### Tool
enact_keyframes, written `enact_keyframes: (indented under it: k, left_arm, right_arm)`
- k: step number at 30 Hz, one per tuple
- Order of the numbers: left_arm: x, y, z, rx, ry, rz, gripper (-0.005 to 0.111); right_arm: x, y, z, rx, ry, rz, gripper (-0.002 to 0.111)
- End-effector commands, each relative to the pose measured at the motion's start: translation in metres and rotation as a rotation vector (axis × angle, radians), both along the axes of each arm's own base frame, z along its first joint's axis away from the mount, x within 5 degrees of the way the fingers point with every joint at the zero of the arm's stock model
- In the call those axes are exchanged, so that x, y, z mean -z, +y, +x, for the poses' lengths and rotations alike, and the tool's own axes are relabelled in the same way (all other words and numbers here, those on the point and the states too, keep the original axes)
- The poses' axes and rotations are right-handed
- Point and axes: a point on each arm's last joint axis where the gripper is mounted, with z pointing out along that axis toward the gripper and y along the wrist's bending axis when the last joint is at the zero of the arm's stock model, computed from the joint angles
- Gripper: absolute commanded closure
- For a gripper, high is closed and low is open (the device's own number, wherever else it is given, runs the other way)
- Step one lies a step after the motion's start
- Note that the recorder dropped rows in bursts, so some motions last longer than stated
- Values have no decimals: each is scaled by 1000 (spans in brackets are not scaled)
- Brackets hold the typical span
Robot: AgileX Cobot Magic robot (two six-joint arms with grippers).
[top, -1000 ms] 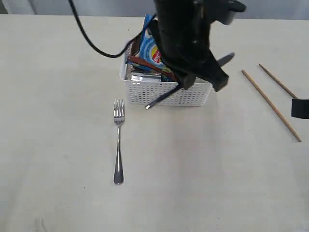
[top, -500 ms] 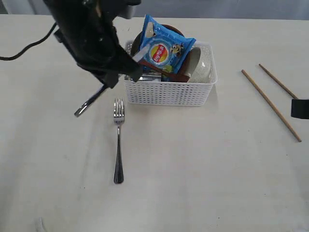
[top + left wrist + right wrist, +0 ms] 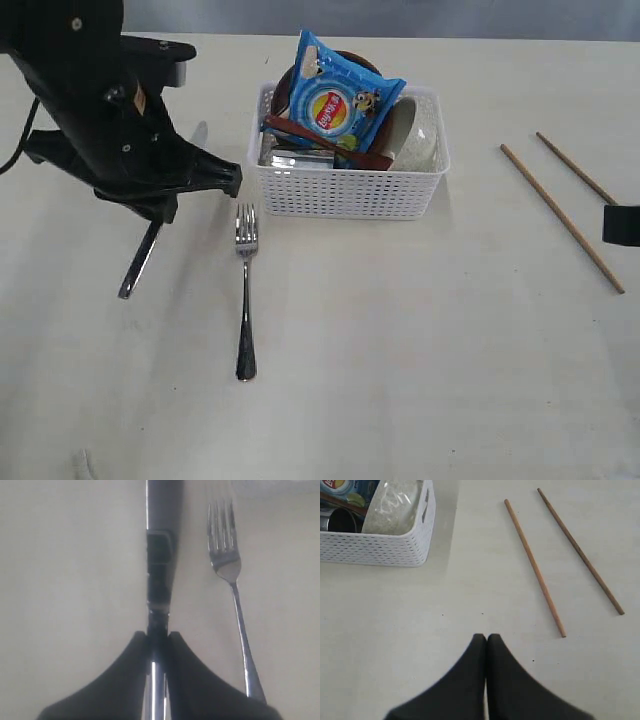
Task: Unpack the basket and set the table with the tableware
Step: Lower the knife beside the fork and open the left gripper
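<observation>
The basket (image 3: 350, 192) stands at the far middle of the table (image 3: 420, 350) in the exterior view, with bare tabletop all along its near side and wide room to its right. A blue chip bag (image 3: 335, 103) stands upright in it and covers most of a brown plate (image 3: 284, 92) behind. A wooden spoon (image 3: 330, 143) lies slanted across the basket, and a cream bowl (image 3: 421, 135) leans at the right end. The fork (image 3: 245, 300) lies on the table just in front of the basket's left corner. Left of it, the left gripper (image 3: 160, 208) clamps a knife (image 3: 138, 265) that slants down toward the table; whether its lower end touches is unclear. Two chopsticks (image 3: 560, 215) lie well apart from the basket on the right. The right gripper (image 3: 622, 223) is cut off by the frame edge.

The left wrist view shows the fingers pinched on the knife's shaft, with the fork close beside it and roughly parallel, not touching. The blade runs out of frame.

In the right wrist view the right gripper's fingers press together with nothing between them, above bare table. The chopsticks lie ahead of them, near each other but apart. Only the basket's end shows, with the bowl and a steel cup (image 3: 342, 521) inside.
</observation>
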Motion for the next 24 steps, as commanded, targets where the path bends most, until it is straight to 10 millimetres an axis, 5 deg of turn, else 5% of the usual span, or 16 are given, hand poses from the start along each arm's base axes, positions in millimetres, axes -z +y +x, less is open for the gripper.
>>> enact_keyframes:
  k: [1,9,24]
  left_arm:
    - [9,3,-4,-89,-8,-31,107]
    - [38,5,-16,-264,28,-126,107]
    - [78,-14,-9,-216,76,-128,107]
  right_arm:
    - [0,0,0,-7,-3,-3,109]
    - [0,0,0,-16,-4,1,109]
    - [0,1,0,-22,-13,7,109]
